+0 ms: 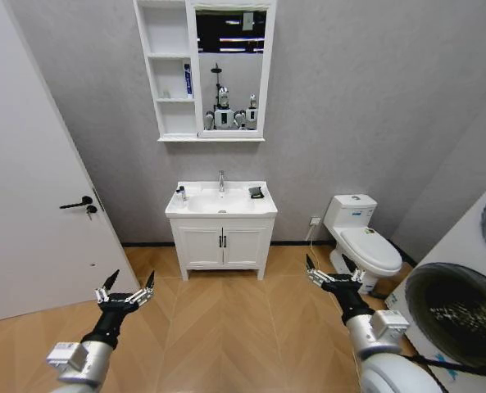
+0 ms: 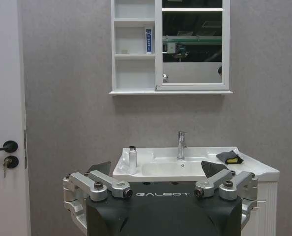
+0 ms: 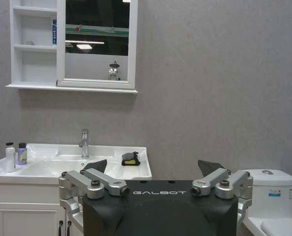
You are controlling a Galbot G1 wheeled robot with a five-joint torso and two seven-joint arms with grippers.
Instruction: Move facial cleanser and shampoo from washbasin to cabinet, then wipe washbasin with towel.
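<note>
White ceramic shapes the head view: the rectangular washbasin [image 1: 220, 201] sits on a two-door vanity cupboard [image 1: 222, 244] against a grey textured wall, with a chrome tap [image 1: 221, 180] at its back rim. A small bottle [image 1: 180, 193] stands on the basin's left ledge and the dark towel [image 1: 256, 192] lies on the right ledge. Above hangs the cabinet [image 1: 203, 70], its open shelves left of the mirror panel, a blue-and-white tube [image 1: 188, 80] upright on the middle shelf. A toilet [image 1: 361, 237] stands to the right and a door [image 1: 29, 205] to the left. Both arms are held low over the wood-patterned floor, well apart from the basin: the left gripper [image 1: 127, 288] and the right gripper [image 1: 333, 273] each have their fingers spread with nothing between them.

From the left wrist, the left gripper [image 2: 156, 167] shows metal linkages and dark fingertips spread wide. Beyond it, the bottle [image 2: 132, 158] is pale with a dark cap, and the towel [image 2: 229, 157] reveals a yellow patch at its fold.

From the right wrist, the right gripper [image 3: 155, 166] is likewise splayed. On the basin's ledge two bottles appear side by side: the pale one [image 3: 10, 157] and a shorter purple bottle [image 3: 21, 154] with a dark cap. The towel [image 3: 130, 159] lies near the basin's other end.
</note>
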